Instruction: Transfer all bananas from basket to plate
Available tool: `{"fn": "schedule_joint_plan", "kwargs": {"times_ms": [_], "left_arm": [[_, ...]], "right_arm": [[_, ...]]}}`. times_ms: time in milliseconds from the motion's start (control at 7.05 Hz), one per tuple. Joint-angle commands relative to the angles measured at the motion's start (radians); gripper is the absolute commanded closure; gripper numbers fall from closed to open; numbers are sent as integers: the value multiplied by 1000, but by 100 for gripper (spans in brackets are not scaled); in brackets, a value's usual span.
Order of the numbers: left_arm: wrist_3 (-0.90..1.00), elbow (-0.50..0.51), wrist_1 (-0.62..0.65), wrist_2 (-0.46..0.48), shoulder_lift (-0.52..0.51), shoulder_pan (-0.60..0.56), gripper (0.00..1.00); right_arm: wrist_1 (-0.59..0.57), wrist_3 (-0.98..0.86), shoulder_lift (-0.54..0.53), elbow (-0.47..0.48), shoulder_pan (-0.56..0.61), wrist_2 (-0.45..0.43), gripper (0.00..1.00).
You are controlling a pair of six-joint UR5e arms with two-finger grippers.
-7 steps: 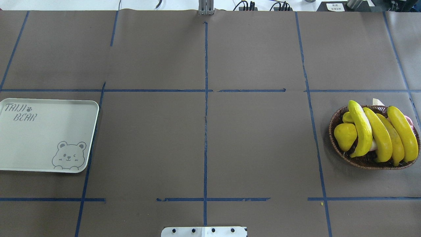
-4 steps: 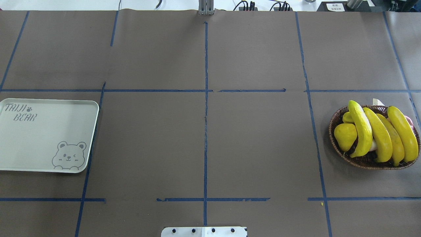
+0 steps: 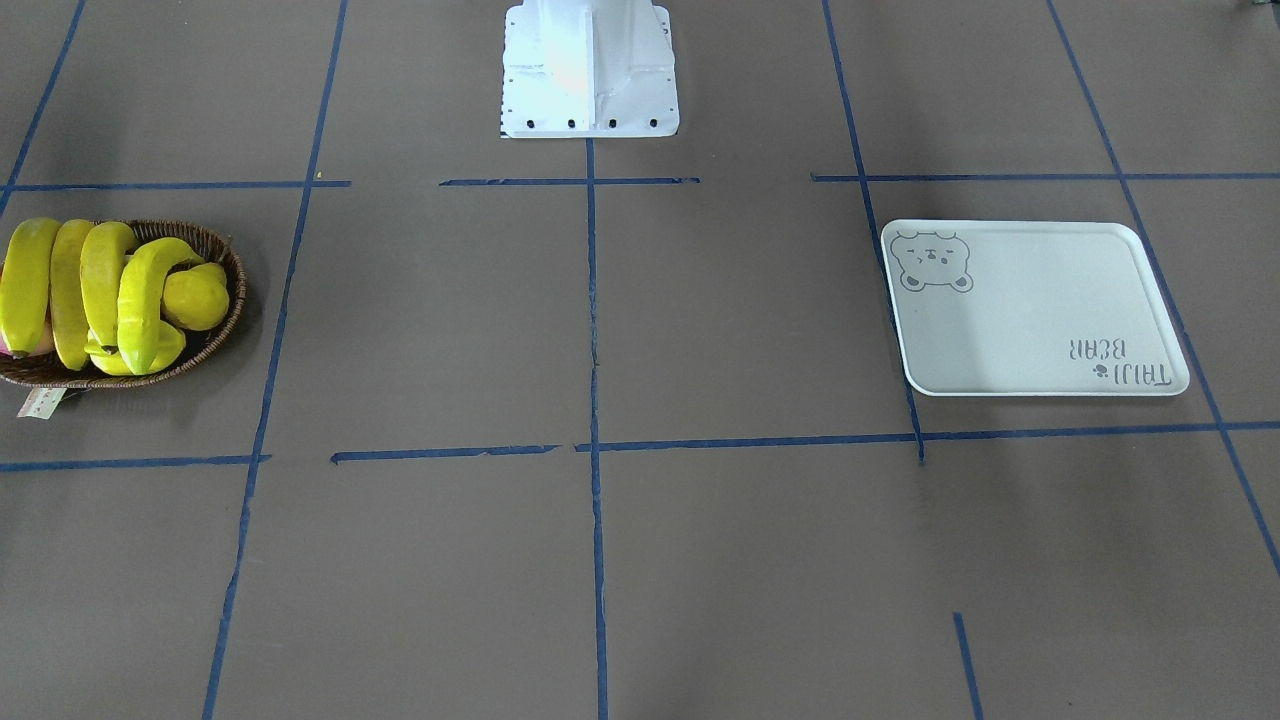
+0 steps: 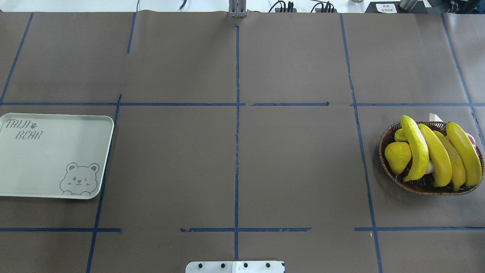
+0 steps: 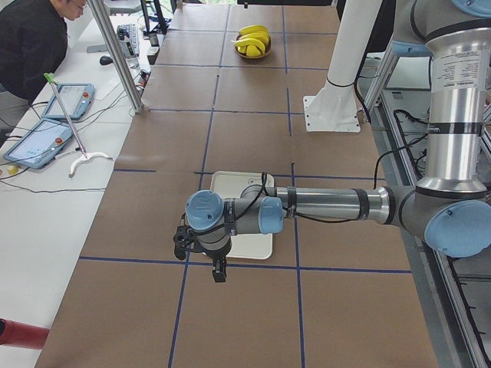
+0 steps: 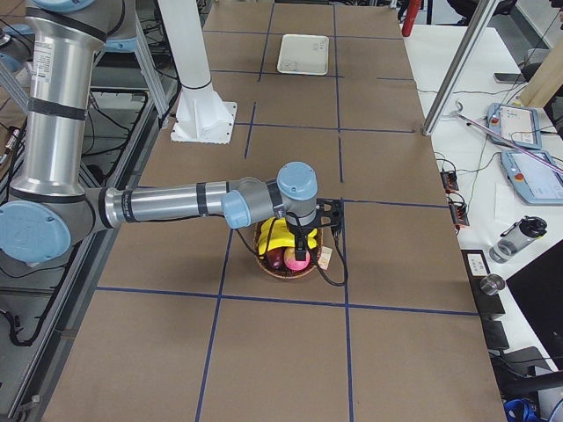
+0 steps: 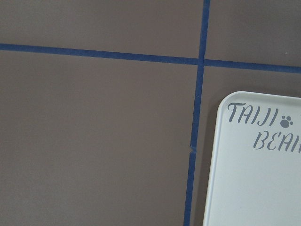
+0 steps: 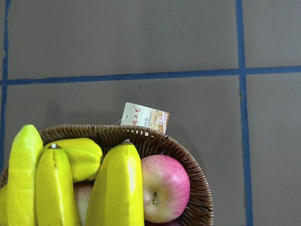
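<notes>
Bananas (image 4: 439, 155) are seen heaped in the basket (image 4: 416, 186), well apart from the plate (image 4: 53, 159). It cannot be told whether the fingers of the left gripper (image 5: 219, 270) and right gripper (image 6: 298, 257) are apart or together.

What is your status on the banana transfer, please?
Left gripper near plate, right gripper above basket; open or shut, cannot tell. Four bananas in basket, none on plate. Pear and apple alongside.

Left forearm (image 5: 322, 204) and right forearm (image 6: 167, 204) outstretched level; left hand (image 5: 219, 274), right hand (image 6: 299, 258) pointing down, grip unclear.
</notes>
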Motion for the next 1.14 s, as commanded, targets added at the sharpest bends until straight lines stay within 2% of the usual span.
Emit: {"fn": "schedule_joint_plan", "kwargs": {"times_ms": [0,568,994], "left_arm": [[1,-3,0,-1,4,-2,0],[1,-5,-2,-1,4,0,0],[1,-5,-2,-1,3,0,0]], "right_arm": [[82,67,-60,25,-83,-7,1],[81,77,-62,13,-176,-15,3],[85,79,-53,-31,-226,-55,2]]}}
